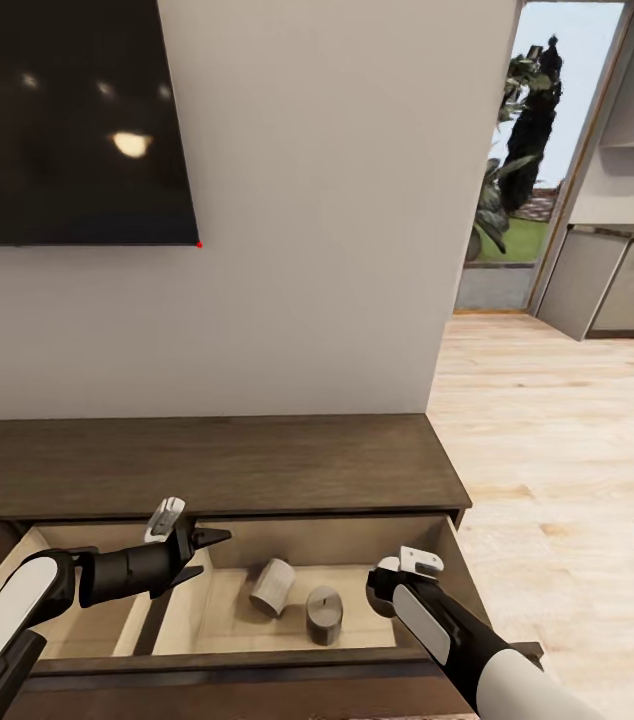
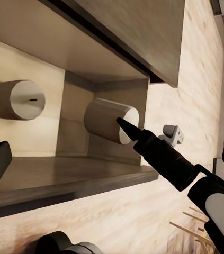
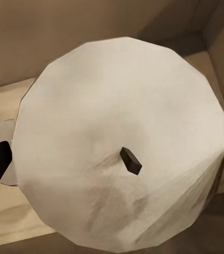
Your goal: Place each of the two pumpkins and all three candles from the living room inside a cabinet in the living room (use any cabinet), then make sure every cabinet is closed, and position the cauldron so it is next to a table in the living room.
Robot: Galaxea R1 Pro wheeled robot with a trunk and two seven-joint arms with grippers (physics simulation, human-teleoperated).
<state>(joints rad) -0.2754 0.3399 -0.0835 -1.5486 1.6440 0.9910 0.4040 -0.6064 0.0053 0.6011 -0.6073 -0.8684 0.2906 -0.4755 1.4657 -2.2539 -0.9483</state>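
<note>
- A black wall TV (image 1: 72, 120) hangs above the long dark-brown cabinet (image 1: 207, 465), whose pale-lined drawer (image 1: 212, 605) is pulled out below the robot's head.
- The left gripper (image 1: 200, 553) hovers over the drawer's left half, released and empty, fingers spread and pointing right toward the candles.
- Two candles already sit inside the drawer: one (image 1: 273, 586) lies tipped on its side, long axis slanting toward the back wall; the other (image 1: 324, 613) stands upright just beside it, wick up.
- The right gripper (image 3: 112, 159) is down in the drawer's right end, grasping a third candle (image 3: 117, 148), wick end facing its wrist camera, dark fingertips at either edge.
- Judged from here, the held candle hangs over the drawer floor, right of the other two; letting go looks like the next move.
- A doorway (image 1: 517, 160) and grey kitchen units (image 1: 627, 285) lie further right.
</note>
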